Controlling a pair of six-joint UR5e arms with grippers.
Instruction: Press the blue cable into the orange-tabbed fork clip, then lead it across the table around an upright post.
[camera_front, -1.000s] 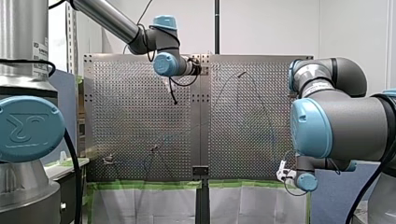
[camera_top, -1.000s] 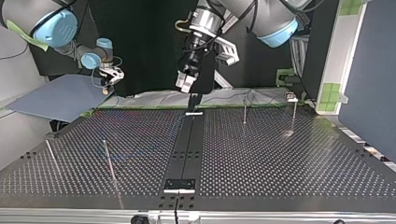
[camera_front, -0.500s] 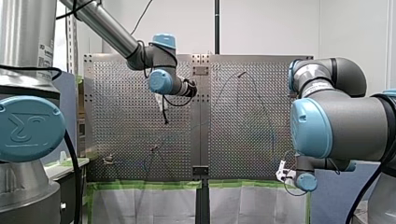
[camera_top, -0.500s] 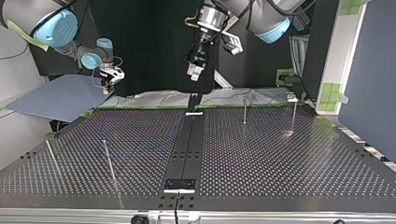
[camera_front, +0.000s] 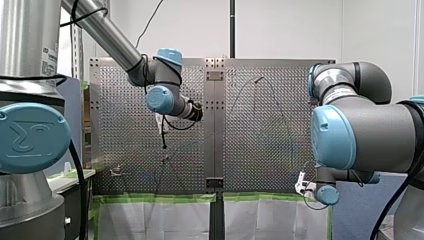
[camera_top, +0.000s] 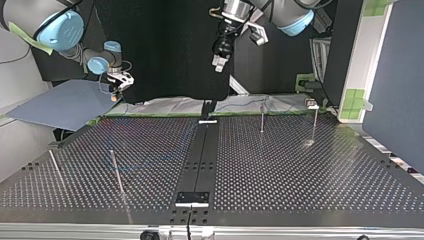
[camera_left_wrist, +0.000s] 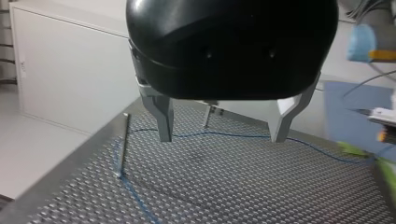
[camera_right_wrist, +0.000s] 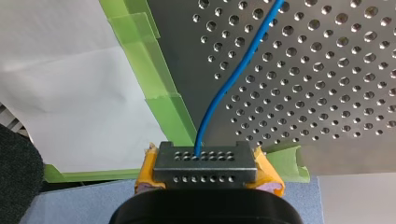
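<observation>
Cable report: the blue cable (camera_right_wrist: 224, 88) runs out from between the yellow pads (camera_right_wrist: 147, 175) of my right hand (camera_right_wrist: 205, 158), which is clamped on it just off the tabletop (camera_right_wrist: 327, 93) edge. In the left wrist view the cable lies slack across the perforations and bends beside an upright post (camera_left_wrist: 123, 144). My left hand (camera_left_wrist: 223, 135) hangs high at the top view's upper centre, metal fingers (camera_left_wrist: 163, 119) apart and holding nothing. I judge the cable thin, light and limp, liable to slip or spring back, so it is best pinched on a straight run close to where it must seat.
</observation>
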